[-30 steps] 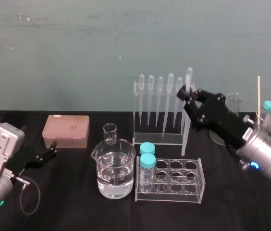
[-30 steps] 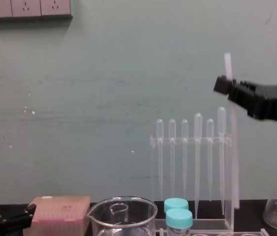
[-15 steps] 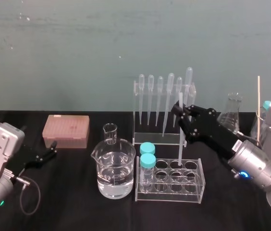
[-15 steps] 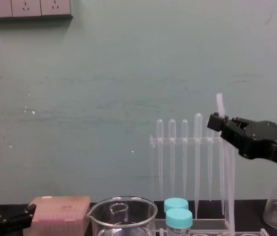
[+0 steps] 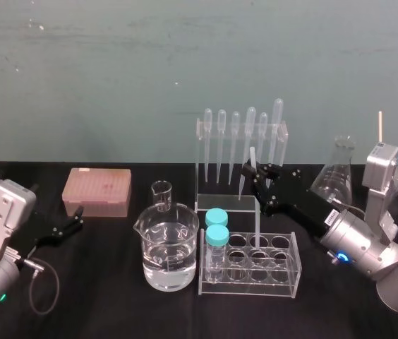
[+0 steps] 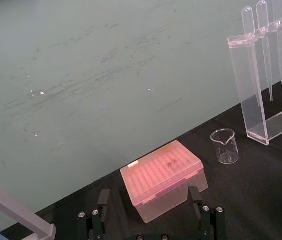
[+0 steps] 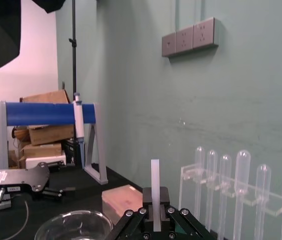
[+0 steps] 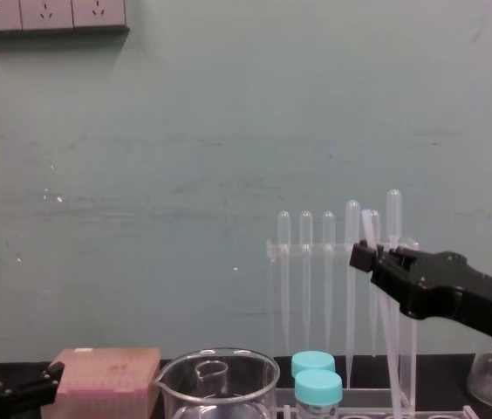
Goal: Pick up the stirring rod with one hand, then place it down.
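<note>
The stirring rod (image 5: 254, 194) is a thin translucent-white stick, leaning slightly. My right gripper (image 5: 255, 176) is shut on it near its upper part. The rod's lower end reaches down into the clear test-tube rack (image 5: 284, 277), at a back-row hole. From the chest, the rod (image 8: 382, 310) slants down from the right gripper (image 8: 364, 256) in front of the pipettes. Seen from the right wrist, the rod (image 7: 155, 182) stands up between the shut fingers of that gripper (image 7: 155, 212). My left gripper (image 5: 72, 224) rests open at the far left of the table, its fingers (image 6: 103, 197) wide apart.
A water-filled beaker (image 5: 169, 254) and a small beaker (image 5: 161, 196) stand left of the rack. Two blue-capped tubes (image 5: 216, 227) sit in the rack's left holes. Behind it is a pipette stand (image 5: 240, 145). A pink tip box (image 5: 97, 191) lies left, a conical flask (image 5: 336, 176) right.
My right gripper came down and to the left with the rod, from above the pipette stand to just over the rack. The rod's lower end now sits in the rack. The left arm stayed still.
</note>
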Available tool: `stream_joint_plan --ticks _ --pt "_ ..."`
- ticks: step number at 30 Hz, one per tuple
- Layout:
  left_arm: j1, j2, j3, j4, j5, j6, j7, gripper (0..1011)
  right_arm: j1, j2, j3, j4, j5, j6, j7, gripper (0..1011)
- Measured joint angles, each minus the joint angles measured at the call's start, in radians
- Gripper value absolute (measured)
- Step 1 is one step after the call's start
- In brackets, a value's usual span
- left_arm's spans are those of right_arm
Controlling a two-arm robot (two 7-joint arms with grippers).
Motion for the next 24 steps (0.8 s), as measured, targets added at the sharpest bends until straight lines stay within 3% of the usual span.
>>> stream_joint_plan --ticks 24 --pt "0.000 0.000 0.000 0.000 0.000 0.000 0.000 1000 -0.024 -0.018 0.000 0.039 -0.027 0.043 -0.031 69"
